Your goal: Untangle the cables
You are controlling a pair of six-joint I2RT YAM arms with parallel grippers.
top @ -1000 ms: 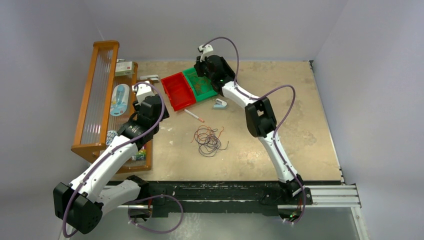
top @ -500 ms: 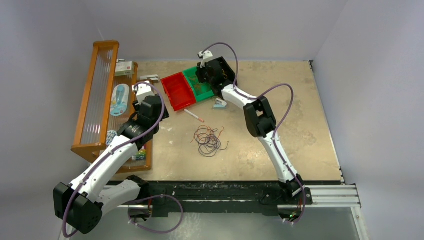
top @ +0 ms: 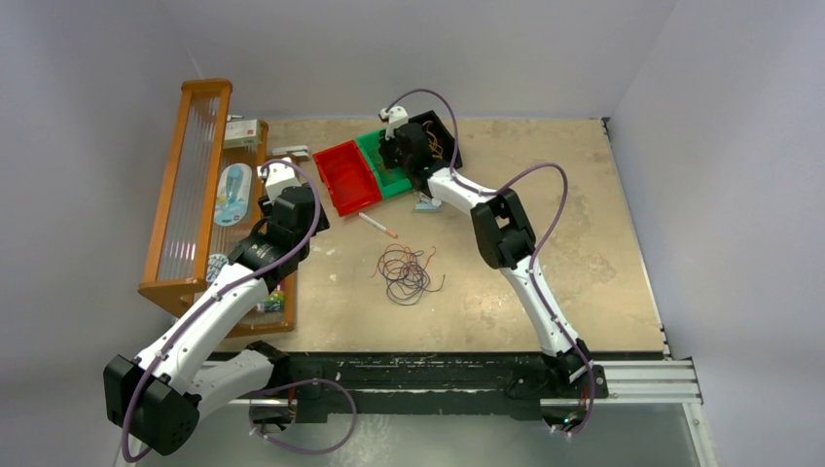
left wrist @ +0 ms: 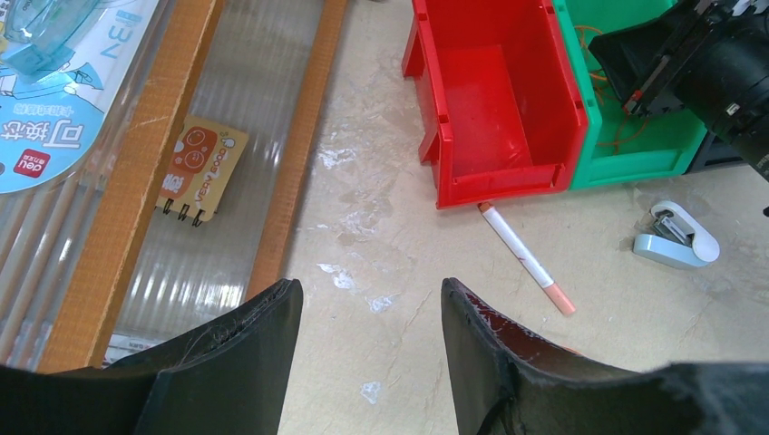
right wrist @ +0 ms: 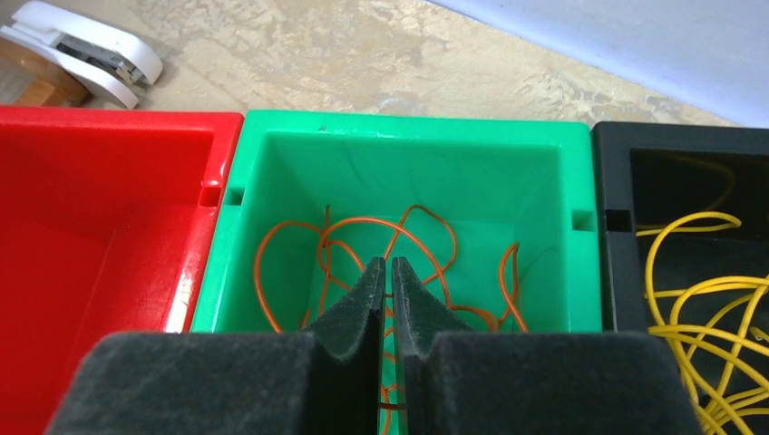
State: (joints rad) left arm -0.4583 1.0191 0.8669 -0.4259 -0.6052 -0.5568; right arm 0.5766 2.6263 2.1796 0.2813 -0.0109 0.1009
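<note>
Okay, right pincer's point(right wrist: 386, 265) pinched shut over the green bin point(right wrist: 408, 123), can't tell if holding wire; left pincer's point(left wrist: 370, 292) partly open, empty. I'd lift straight up, not snagging orange wires point(right wrist: 299, 222).

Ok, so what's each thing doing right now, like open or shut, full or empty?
left hand, open, nothing between its fingers
right hand, shut, above the green bin
red bin, empty
green bin, orange wire inside
black bin, yellow wire inside
cable tangle, knotted up, lying on the table
</note>
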